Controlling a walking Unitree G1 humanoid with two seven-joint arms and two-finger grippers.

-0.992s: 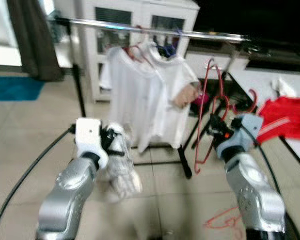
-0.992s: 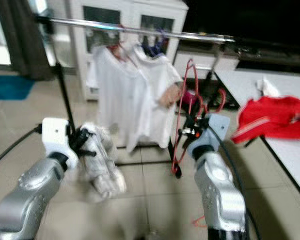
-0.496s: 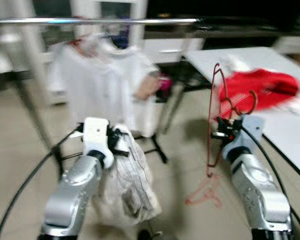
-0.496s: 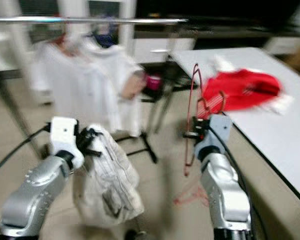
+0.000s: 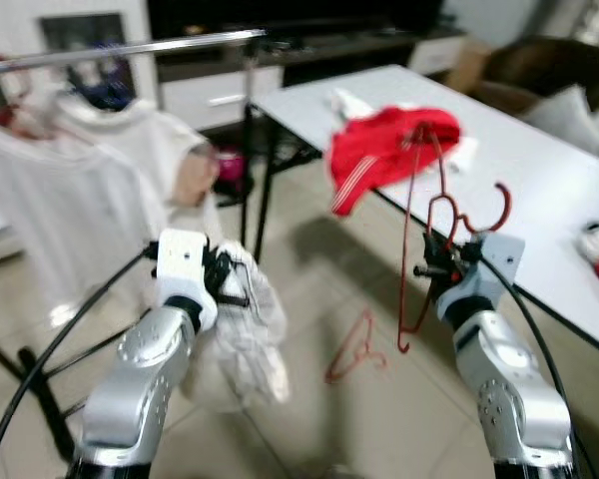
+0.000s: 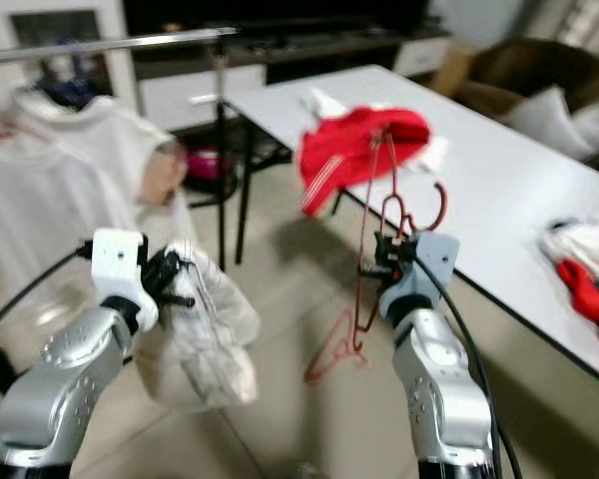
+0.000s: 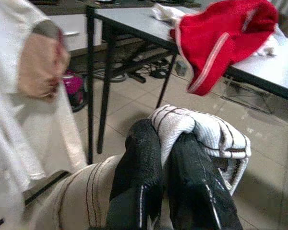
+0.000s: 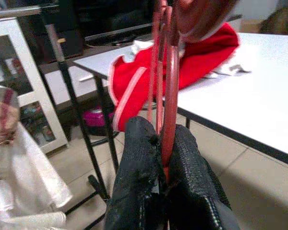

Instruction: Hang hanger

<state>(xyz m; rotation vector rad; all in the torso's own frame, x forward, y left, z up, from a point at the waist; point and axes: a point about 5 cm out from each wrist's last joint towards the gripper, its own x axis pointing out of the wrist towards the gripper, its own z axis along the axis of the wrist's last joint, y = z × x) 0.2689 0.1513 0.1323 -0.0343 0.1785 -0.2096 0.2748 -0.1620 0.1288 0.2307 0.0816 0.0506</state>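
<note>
My right gripper [image 5: 434, 261] is shut on a red wire hanger [image 5: 412, 230], held upright in front of the white table [image 5: 539, 190]; in the right wrist view its fingers [image 8: 141, 163] pinch the red hanger [image 8: 169, 96]. My left gripper [image 5: 223, 277] is shut on a white striped garment [image 5: 248, 329] that hangs down from it; the left wrist view has the cloth [image 7: 201, 132] bunched between the fingers [image 7: 141, 158]. The metal clothes rail [image 5: 130, 47] runs across the upper left with white shirts [image 5: 90, 190] on it.
A second red hanger [image 5: 354, 349] lies on the tiled floor between my arms. A red garment [image 5: 384, 145] lies on the table, with more clothes [image 6: 589, 269] at its right edge. A brown sofa [image 5: 539, 80] stands behind. The rail's black foot [image 5: 35, 389] is at lower left.
The camera has swung right: the rail and white shirts slid left and the table with the red garment came to the centre. Both grippers keep their holds.
</note>
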